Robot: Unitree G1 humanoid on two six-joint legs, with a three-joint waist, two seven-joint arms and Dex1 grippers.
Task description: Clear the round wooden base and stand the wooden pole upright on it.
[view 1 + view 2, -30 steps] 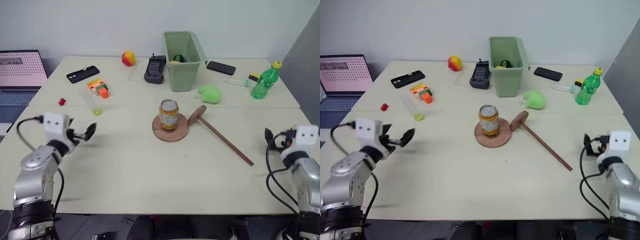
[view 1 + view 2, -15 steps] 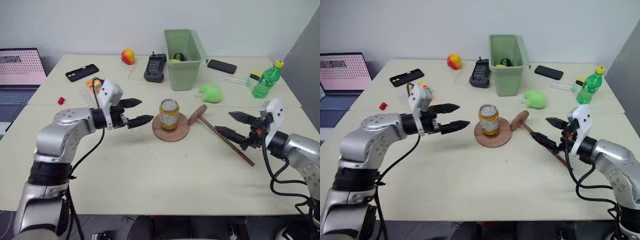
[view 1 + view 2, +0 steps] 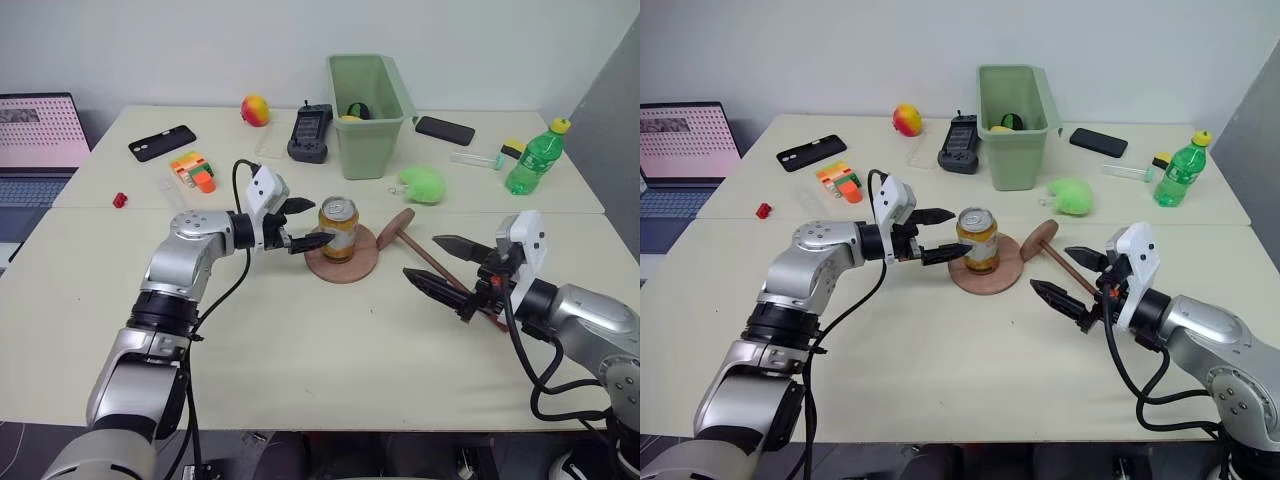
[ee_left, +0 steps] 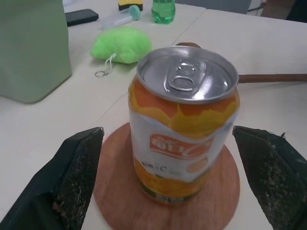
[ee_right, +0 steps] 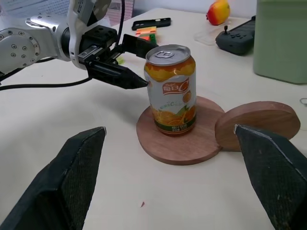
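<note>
The left gripper (image 3: 940, 234) is standing with its fingers spread wide, its tips reaching just beside the can (image 3: 977, 240) on the side facing the laptop (image 3: 685, 142), one finger to each side of it and neither seeming to touch it. The can is standing upright on the base (image 3: 987, 270), near the middle of the disc. In the left wrist view the can (image 4: 183, 122) is sitting between the two black fingers (image 4: 72, 182), with a gap on both sides.

The right gripper (image 3: 1067, 278) is also spread wide and holding nothing, pointing towards the can from the side away from the laptop. It is hovering over the pole (image 3: 1062, 262), whose disc end is leaning against the rim of the base, with its rod running away from the can under the gripper. In the right wrist view the pole's disc (image 5: 259, 123) is lying tilted beside the base (image 5: 180, 139).

Beyond the can, a green bin (image 3: 1014, 125) is standing on the table (image 3: 940, 370). Beside the bin, a green plush (image 3: 1072, 195) is lying, and farther from the can a green bottle (image 3: 1177, 171) is standing. Behind the can, left of the bin, a black controller (image 3: 959, 145) and a red-yellow fruit (image 3: 906, 121) are lying.
</note>
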